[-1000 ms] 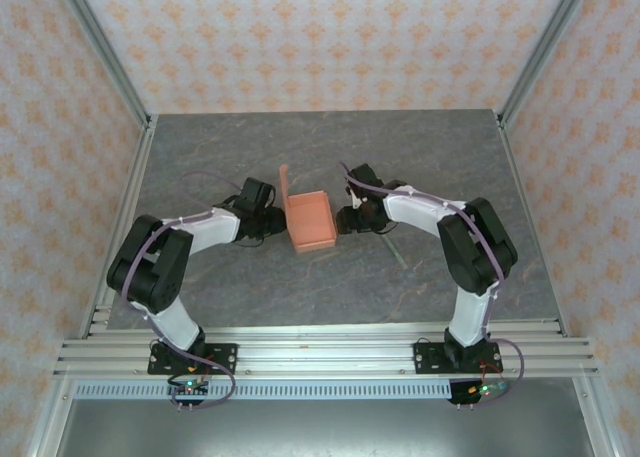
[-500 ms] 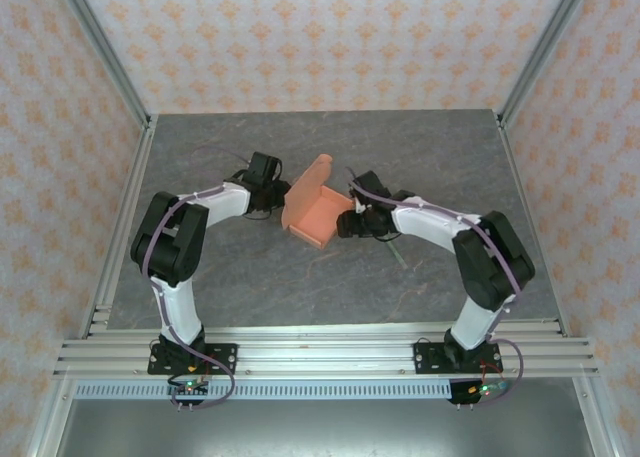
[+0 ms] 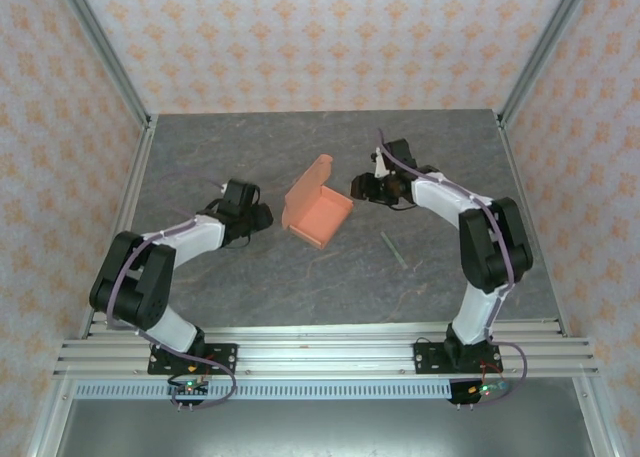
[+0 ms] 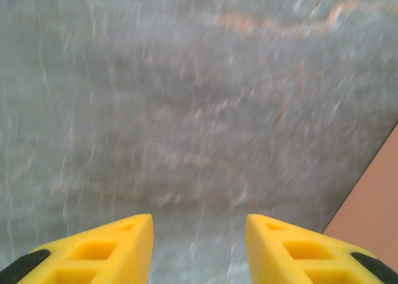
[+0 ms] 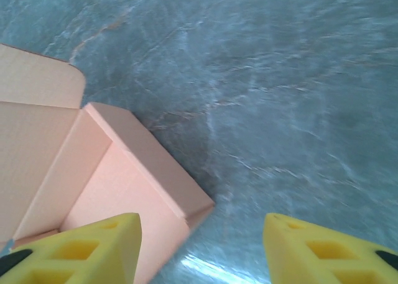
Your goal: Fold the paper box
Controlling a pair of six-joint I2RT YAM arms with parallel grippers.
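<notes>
The salmon-orange paper box (image 3: pixel 320 215) lies as an open tray on the grey table, its lid flap (image 3: pixel 306 183) standing up at the far left side. My left gripper (image 3: pixel 264 217) hovers just left of the box, apart from it. In the left wrist view its yellow fingers (image 4: pixel 118 243) stand open over bare table, with a box edge (image 4: pixel 373 203) at the lower right. My right gripper (image 3: pixel 357 187) is beside the box's far right corner. In the right wrist view it is open (image 5: pixel 202 234), the box (image 5: pixel 112 172) under its left finger, nothing gripped.
A thin pale green stick (image 3: pixel 393 249) lies on the table right of the box. Metal frame posts (image 3: pixel 100 47) and patterned walls enclose the table (image 3: pixel 250 287) on three sides. Open table surface surrounds the box in front and behind.
Both grippers have let go of the box and drawn back, the left toward the near left, the right toward the far right. The box has turned and lies free on the table.
</notes>
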